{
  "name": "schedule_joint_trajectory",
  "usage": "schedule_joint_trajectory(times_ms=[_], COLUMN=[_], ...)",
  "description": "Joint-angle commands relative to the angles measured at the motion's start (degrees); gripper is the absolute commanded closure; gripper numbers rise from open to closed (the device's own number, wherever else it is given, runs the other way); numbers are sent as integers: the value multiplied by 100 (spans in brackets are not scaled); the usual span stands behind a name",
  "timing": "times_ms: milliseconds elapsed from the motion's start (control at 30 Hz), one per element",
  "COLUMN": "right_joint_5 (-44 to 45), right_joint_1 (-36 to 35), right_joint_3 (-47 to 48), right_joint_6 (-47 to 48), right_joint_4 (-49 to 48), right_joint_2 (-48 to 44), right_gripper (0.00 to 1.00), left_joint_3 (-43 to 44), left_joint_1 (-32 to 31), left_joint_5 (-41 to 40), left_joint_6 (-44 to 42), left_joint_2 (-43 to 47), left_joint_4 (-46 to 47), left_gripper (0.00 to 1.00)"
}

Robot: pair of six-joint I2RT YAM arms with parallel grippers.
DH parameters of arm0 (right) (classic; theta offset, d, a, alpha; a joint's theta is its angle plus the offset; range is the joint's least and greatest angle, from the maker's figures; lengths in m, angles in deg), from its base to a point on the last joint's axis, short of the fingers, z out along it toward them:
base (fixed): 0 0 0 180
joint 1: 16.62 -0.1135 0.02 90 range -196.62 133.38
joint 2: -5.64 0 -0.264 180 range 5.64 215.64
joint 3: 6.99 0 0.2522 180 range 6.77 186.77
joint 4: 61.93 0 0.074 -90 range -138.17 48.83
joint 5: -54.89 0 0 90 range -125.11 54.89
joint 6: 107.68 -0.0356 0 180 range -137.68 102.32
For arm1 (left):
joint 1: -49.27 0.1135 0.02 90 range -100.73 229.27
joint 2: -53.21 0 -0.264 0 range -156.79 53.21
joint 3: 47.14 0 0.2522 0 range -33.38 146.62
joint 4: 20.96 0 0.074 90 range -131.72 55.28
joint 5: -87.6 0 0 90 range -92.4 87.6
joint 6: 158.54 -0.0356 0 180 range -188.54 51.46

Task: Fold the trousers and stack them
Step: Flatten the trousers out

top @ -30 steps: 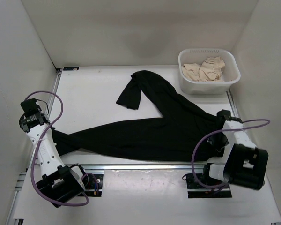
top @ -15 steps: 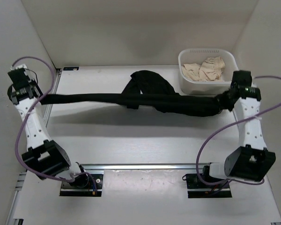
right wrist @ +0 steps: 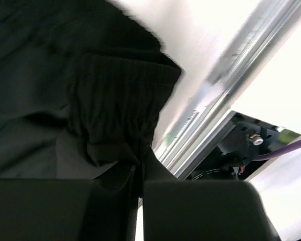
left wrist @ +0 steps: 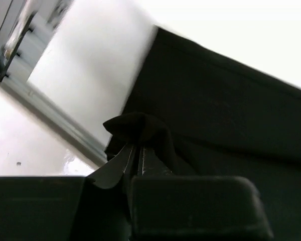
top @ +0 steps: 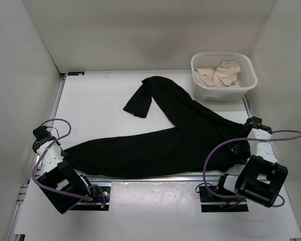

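The black trousers (top: 180, 140) lie spread on the white table. One leg runs to the near left; the other reaches toward the back, its end folded over (top: 138, 103). My left gripper (top: 64, 151) sits low at the near left, shut on that leg's end, and a bunch of black cloth (left wrist: 140, 131) shows pinched at its fingertips (left wrist: 138, 150). Over at the near right, my right gripper (top: 240, 149) is shut on the ribbed waistband (right wrist: 120, 100), its fingers (right wrist: 140, 168) pressed together on the fabric.
A white basket (top: 246, 88) with beige cloths (top: 218, 74) stands at the back right, just beyond the trousers. A metal rail (top: 155, 178) runs along the near table edge under the trousers' hem. White walls enclose the left, back and right.
Half a second ago both arms held the trousers raised and stretched across the table's back. Now both have come back down and near, and the trousers lie spread flat.
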Motion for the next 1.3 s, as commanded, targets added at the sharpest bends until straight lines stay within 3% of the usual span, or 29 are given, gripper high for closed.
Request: schedule_joint_trajectory(times_ms=[0,200,267,300,333,433,467,500,533,633,767,833,967,1100,1267], right_joint_5=[123,252,315,367,368,745,885,1026,1227,1291,993,652,167,9,-817], right_joint_1=[459,706,706,758,759,969,970,970,970,970,909,655,-197,-1077,-1078], right_joint_3=[-123,299,369,369,369,430,527,597,676,975,1204,1266,1327,1406,696], right_joint_6=[212,318,318,266,187,3,-50,-129,-130,-78,177,414,714,452,46], right_joint_4=[-144,-47,14,66,128,348,409,523,524,585,428,183,-187,-373,-899], right_joint_2=[-26,168,221,221,221,159,159,159,159,212,265,265,265,265,650], right_gripper=[100,100,78,61,35,14,6,4,4,3,3,9,19,44,62], left_joint_3=[-264,-458,-528,-528,-459,409,725,1337,1500,1773,2143,1821,949,965,1035], left_joint_1=[297,754,973,1061,1141,1273,1273,1273,1273,1273,1273,1029,325,35,-369], left_joint_5=[-273,-571,-782,-852,-853,-240,32,540,545,422,1307,1276,221,35,-535], left_joint_6=[-1,-1,-1,-1,-1,-1,-1,-1,-1,-1,-1,-1,-1,-1,-1], left_joint_2=[348,515,629,630,630,630,569,568,568,647,305,86,-625,-1652,-2489], left_joint_4=[508,562,562,440,-23,-1612,-2880,-3432,-3437,-3437,-2587,-1764,-349,183,719], left_gripper=[86,86,74,71,68,56,52,44,38,37,24,26,28,31,47])
